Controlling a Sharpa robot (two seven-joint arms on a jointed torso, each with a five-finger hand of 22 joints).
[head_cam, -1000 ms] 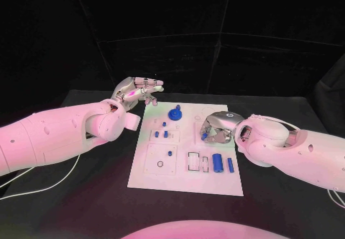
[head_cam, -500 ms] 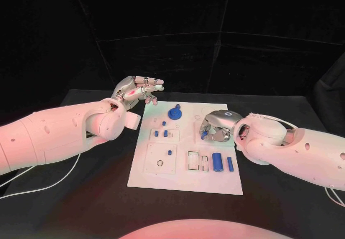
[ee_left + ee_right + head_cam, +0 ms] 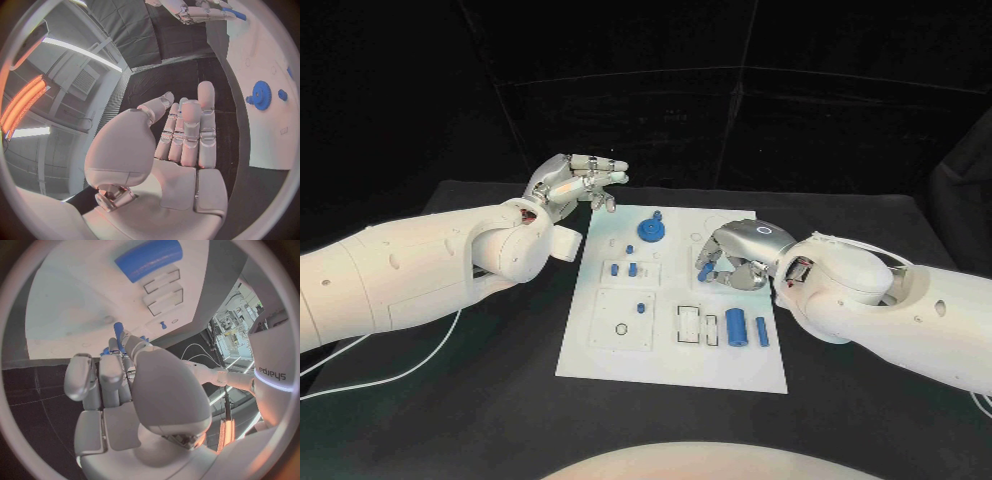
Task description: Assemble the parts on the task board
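- The right silver many-fingered hand (image 3: 737, 258) hangs over the right side of the flat white task board (image 3: 733, 375). Against the picture a second back it has risen a little, and it has just closed on its small blue peg (image 3: 118, 330).
- That peg sits pinched at the hand's fingertips, pointing at the board; the other fingers are curled in alongside it. I judge it is being lifted away from the board, though which socket it is meant for I cannot tell.
- The left silver many-fingered hand (image 3: 574, 183) is held up off the board's far left corner, holding nothing, its fingers straight and close together with the thumb apart. It has hardly moved over the second.
- The parts on the board lie as they did: a blue toothed gear (image 3: 651, 231) stands near the far edge, short blue pegs (image 3: 623, 268) stand in the left-hand block, and a thick blue cylinder (image 3: 736, 322) lies beside a thinner blue rod (image 3: 762, 332) near the right edge.
- So one part is in hand and not yet seated; the cylinder and rod look unplaced.
- The black bench (image 3: 877, 215) carries the board at its middle; a white cable (image 3: 401, 370) trails over its left side. Dark curtains close the room behind.
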